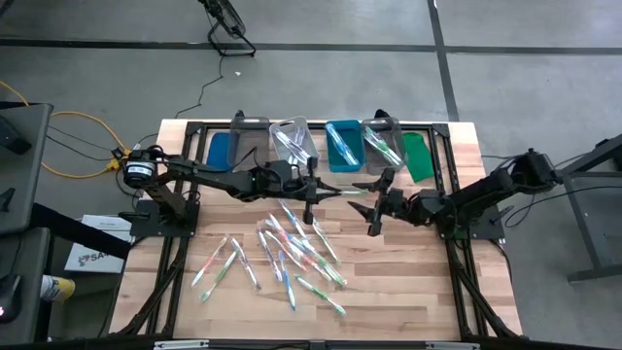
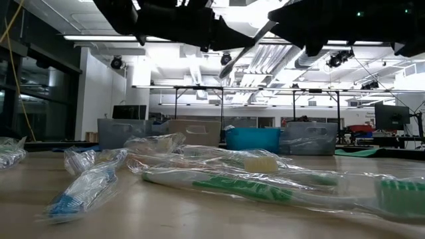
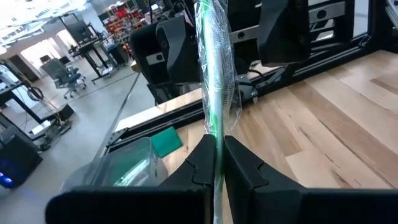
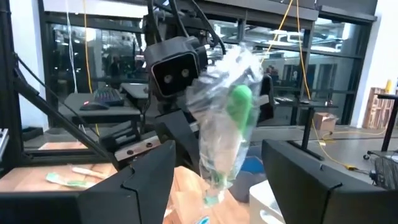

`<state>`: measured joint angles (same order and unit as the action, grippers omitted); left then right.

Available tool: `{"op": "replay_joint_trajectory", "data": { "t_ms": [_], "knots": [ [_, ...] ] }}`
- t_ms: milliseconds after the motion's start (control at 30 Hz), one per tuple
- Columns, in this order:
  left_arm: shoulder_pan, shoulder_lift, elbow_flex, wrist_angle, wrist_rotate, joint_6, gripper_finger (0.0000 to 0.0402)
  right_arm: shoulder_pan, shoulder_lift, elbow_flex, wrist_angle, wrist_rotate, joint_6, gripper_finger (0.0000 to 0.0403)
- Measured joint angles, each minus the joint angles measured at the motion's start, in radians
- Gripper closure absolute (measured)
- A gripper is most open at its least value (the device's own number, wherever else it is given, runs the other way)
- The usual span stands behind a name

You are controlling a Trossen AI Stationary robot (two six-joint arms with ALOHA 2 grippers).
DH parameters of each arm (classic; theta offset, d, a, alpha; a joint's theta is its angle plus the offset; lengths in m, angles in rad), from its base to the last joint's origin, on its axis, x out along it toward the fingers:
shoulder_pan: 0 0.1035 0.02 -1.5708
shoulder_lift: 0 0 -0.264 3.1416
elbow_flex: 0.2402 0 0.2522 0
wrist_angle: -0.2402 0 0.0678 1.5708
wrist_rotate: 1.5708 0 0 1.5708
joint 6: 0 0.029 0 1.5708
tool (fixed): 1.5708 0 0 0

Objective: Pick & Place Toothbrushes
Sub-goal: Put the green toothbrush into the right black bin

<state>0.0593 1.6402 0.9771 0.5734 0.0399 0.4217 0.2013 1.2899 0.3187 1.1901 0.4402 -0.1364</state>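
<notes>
— Passing a wrapped green toothbrush (image 3: 216, 93) from arm to arm was the step we judged to be in hand: our left gripper (image 1: 313, 192) had its fingers pinched tight on the handle, holding it above the table (image 1: 408, 292) and pointing toward the other arm.

— And the right gripper (image 1: 377, 206)?

— We had its fingers spread wide, facing the brush end-on, the wrapped green tip (image 4: 238, 106) between them but not yet clamped.

— What did the next move call for?

— Closing the right fingers on the brush before the left let go, we reckoned. Loose toothbrushes (image 1: 292, 258) lay scattered below; bins (image 1: 342, 144) waited at the far edge.
</notes>
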Motion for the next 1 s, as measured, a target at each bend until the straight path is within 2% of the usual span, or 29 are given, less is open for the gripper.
{"op": "replay_joint_trajectory", "data": {
  "t_ms": [167,433,533,633,800,900,1000],
  "knots": [
    [0.000,0.000,0.000,0.000,0.006,-0.002,0.0392,0.001,-0.001,0.000,0.033,-0.002,-0.001,0.0219],
    [0.000,0.000,0.000,0.001,0.024,-0.012,0.0391,0.001,-0.001,0.001,0.035,-0.028,-0.001,0.0343],
    [0.000,0.000,0.000,-0.002,0.029,-0.015,0.0373,0.001,-0.001,0.001,0.037,-0.045,-0.007,0.0382],
    [0.000,0.000,0.000,-0.014,0.028,0.012,0.0332,0.001,-0.001,0.000,0.035,-0.044,0.001,0.0382],
    [0.000,-0.021,0.000,-0.071,0.008,0.097,0.0246,0.001,-0.009,0.000,0.027,0.044,0.000,0.0382],
    [0.000,-0.058,-0.001,-0.159,-0.057,0.131,0.0210,0.001,-0.032,0.000,-0.004,0.115,-0.012,0.0382],
    [0.000,-0.097,0.000,-0.251,-0.133,0.151,0.0194,0.001,-0.081,0.000,-0.067,0.192,-0.026,0.0382]
  ]
}}
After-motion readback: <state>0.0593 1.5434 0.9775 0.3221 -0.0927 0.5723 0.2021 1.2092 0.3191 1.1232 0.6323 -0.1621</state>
